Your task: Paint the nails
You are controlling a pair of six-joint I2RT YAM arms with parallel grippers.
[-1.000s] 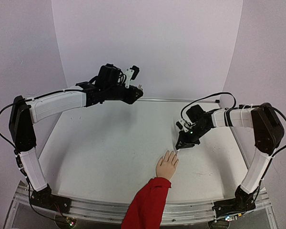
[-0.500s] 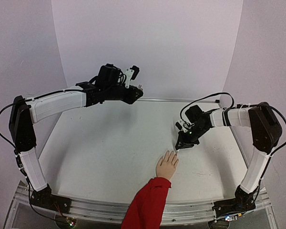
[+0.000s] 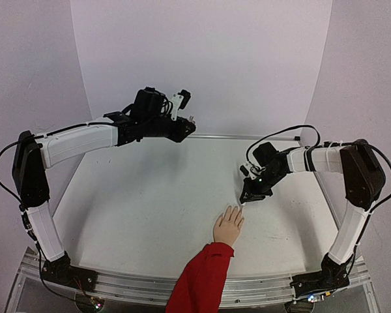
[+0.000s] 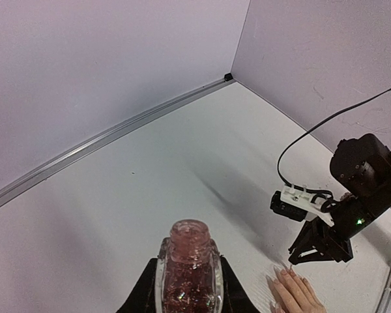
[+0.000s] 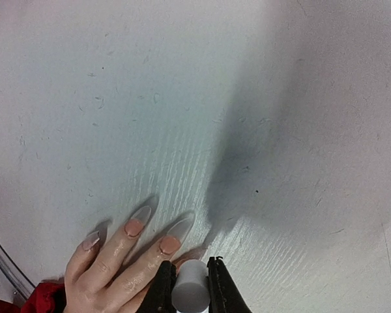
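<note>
The mannequin hand (image 3: 228,227) with a red sleeve (image 3: 199,280) lies palm down at the table's near edge, fingers pointing away. Its long nails (image 5: 174,232) show pinkish at the base and clear at the tips. My right gripper (image 3: 246,197) hovers just over the fingertips, shut on a grey-white brush cap (image 5: 191,295). The brush tip is hidden below the cap. My left gripper (image 3: 188,124) is raised at the back left, shut on an open pinkish glitter bottle (image 4: 190,251). The hand also shows in the left wrist view (image 4: 296,293).
The white table (image 3: 143,202) has a metal rail along its back edge (image 3: 247,137) and a front rail (image 3: 130,282). Pale walls close in on three sides. A black cable (image 3: 280,135) loops above the right wrist.
My right wrist has edged very slightly left over the fingertips. The left arm and the mannequin hand have not moved.
</note>
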